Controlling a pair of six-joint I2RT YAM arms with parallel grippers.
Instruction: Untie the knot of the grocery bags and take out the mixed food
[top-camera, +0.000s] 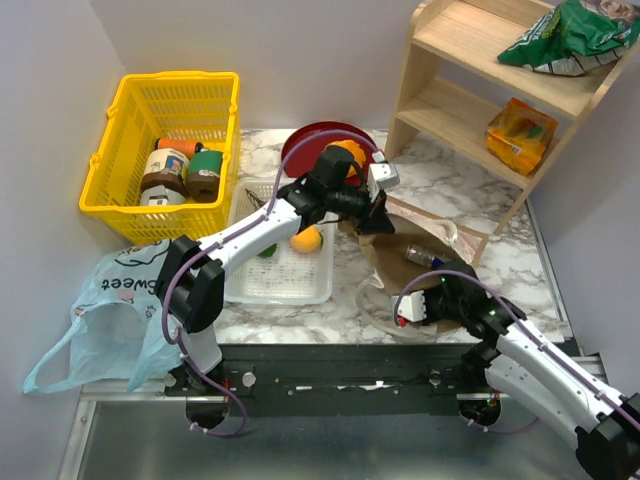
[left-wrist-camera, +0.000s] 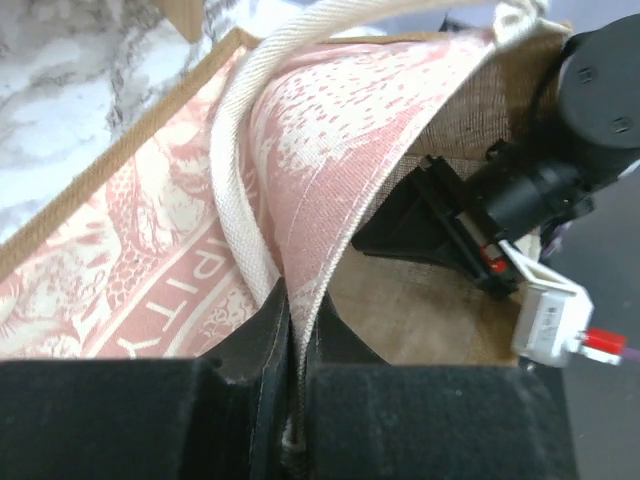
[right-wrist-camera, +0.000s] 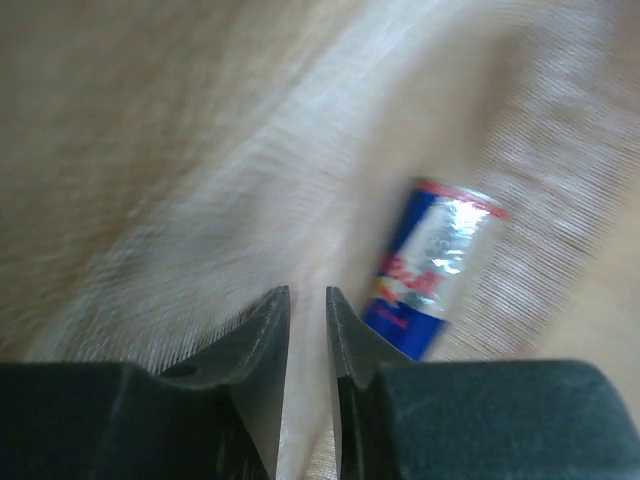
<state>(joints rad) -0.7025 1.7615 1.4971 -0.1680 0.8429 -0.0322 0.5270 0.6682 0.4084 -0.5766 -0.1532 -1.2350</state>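
the brown bag (top-camera: 385, 262) lies on its side on the marble table (top-camera: 520, 262), right of centre, with its long axis running from the far left to the near right. one wall is lifted, so the mouth gapes toward the near edge. the left gripper (left-wrist-camera: 290, 300) is pinched tight on that raised rim, where the pink-printed lining (left-wrist-camera: 150, 280) folds over, and a white rope handle (left-wrist-camera: 235, 190) runs down into the same pinch. inside the bag a small blue can (right-wrist-camera: 435, 265) lies flat on the paper. in the right wrist view its long axis slants from lower left to upper right, with the silver, red-rimmed end uppermost. the right gripper (right-wrist-camera: 307, 295) is inside the bag with its fingers a narrow slit apart and nothing between them. the can sits just ahead and to the right of its tips, not touching. the light-blue plastic bag (top-camera: 110, 320) sags over the near left edge of the table, limp. a white tray (top-camera: 290, 290) in the middle holds a yellow-orange fruit (top-camera: 306, 240) and a green lime (top-camera: 267, 250). behind it a red plate (top-camera: 305, 145) carries an orange item (top-camera: 345, 152), half hidden by the left arm. the yellow basket (top-camera: 105, 185) at the far left holds jars (top-camera: 180, 170). on the wooden shelf (top-camera: 450, 115) the green crisp bag (top-camera: 570, 35) lies on the top board and the yellow-orange snack packet (top-camera: 520, 135) on the one below.
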